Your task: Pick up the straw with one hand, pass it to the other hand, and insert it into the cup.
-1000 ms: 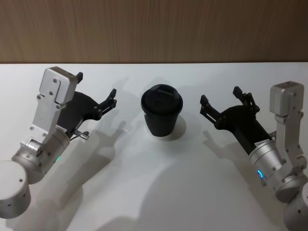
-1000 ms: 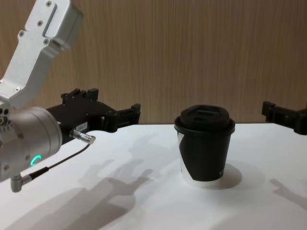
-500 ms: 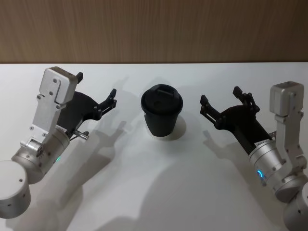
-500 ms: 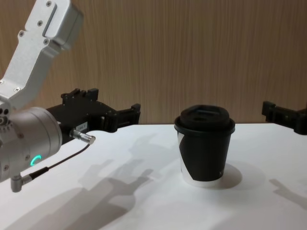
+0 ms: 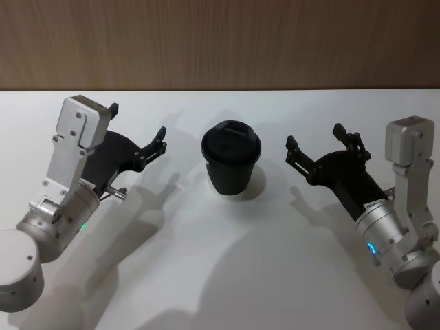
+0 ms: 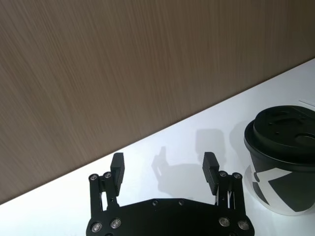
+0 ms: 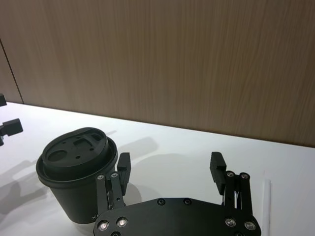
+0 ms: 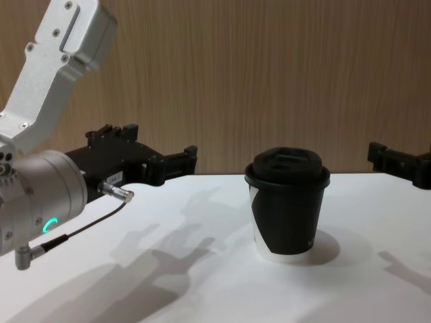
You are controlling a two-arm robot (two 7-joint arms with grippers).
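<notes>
Working the rig from my remote station, I am watching both arms holding on either side of the cup [image 5: 232, 160]. It is standing upright with its lid on at the middle of the white bench [image 5: 240, 275], roughly between the two tools and touching neither. The left tool [image 5: 137, 124] is hovering off the bench to the cup's left, its two fingers spread wide with nothing between them. The right tool [image 5: 314, 137] is mirroring it on the cup's right, equally wide and equally empty. I am reading that symmetry as a ready stance, with the jaws opened ahead of a grasp and the cup parked centrally so that either arm can reach its lid. The straw [image 7: 267, 201] is lying flat on the bench just beside the right tool's outer finger, as the right wrist view is showing it. It is a thin pale tube almost lost against the white surface, and I cannot tell its full length. Lying on that side, it is looking to me like the right tool's job to lift it and the left tool's to receive it, so I am judging the task to be at its very start, with no pick-up made yet. The count is one cup, one straw, two tools with two fingers apiece, and one metal-plugged grey cable [image 8: 116, 191] at the left wrist. A wood-panelled wall [image 5: 220, 41] is closing off the bench behind.
</notes>
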